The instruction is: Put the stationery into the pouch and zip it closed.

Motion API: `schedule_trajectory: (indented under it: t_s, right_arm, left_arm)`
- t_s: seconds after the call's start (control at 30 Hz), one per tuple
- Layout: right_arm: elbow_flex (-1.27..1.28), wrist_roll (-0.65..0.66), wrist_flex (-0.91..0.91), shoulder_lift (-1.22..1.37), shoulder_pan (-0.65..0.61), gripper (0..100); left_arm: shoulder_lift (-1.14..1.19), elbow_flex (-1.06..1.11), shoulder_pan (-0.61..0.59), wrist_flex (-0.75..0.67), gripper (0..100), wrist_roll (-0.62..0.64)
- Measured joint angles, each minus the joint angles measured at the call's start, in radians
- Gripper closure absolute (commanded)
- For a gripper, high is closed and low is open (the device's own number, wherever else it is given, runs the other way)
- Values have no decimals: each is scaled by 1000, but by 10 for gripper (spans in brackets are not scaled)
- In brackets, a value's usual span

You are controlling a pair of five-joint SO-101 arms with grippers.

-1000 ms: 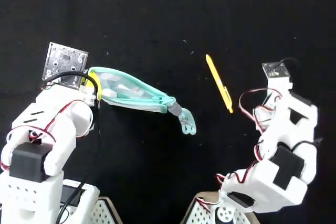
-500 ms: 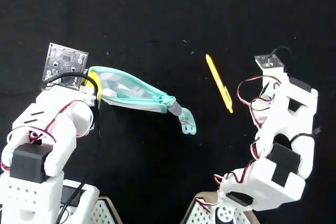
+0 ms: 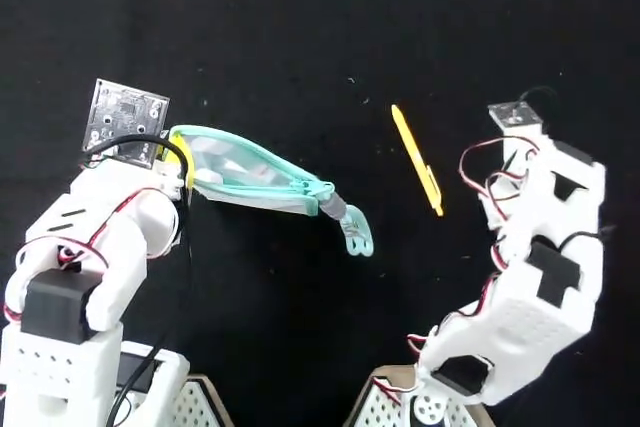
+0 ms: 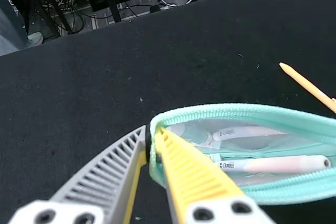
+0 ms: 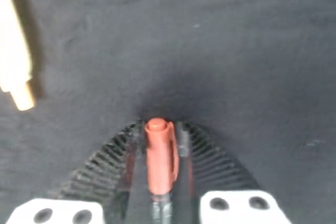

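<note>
Left gripper [image 4: 151, 134]: clenched on the end rim of the pouch [image 3: 250, 175], grey finger outside, yellow finger [image 4: 189, 174] inside the mouth.

Pouch: teal, lies on the black table [image 3: 300, 47] at left-centre, long axis running rightward from the left gripper. The mouth gapes and the zip is not closed. Two pens lie lengthwise inside, a white pen [image 4: 247, 132] and a pink-barrelled pen [image 4: 273, 164].

Pull tab [image 3: 356, 233]: teal, flat on the table at the pouch's far end.

Yellow pen [image 3: 417, 159]: loose on the table, right of the pouch and apart from it, lying diagonally.

Right gripper [image 5: 160, 125]: right of the yellow pen, not touching it, grasping a red pen [image 5: 160, 156] lengthwise between the fingers. Cannot tell whether the red pen touches the table.
</note>
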Motion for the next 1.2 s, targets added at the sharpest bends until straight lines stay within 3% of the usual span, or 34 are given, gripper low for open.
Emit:
schedule_trajectory:
  t_s: [0.3, 0.5, 0.97, 1.2]
  right_arm:
    - [-31, 34, 26, 5, 35, 956]
    - [-41, 71, 126, -46, 37, 841]
    - [97, 169, 153, -172, 41, 836]
    - [100, 178, 40, -135, 41, 836]
  left_arm:
    - [0, 0, 0, 0, 970, -15]
    - [0, 0, 0, 0, 970, -29]
    - [0, 0, 0, 0, 970, -29]
    - [0, 0, 0, 0, 970, -29]
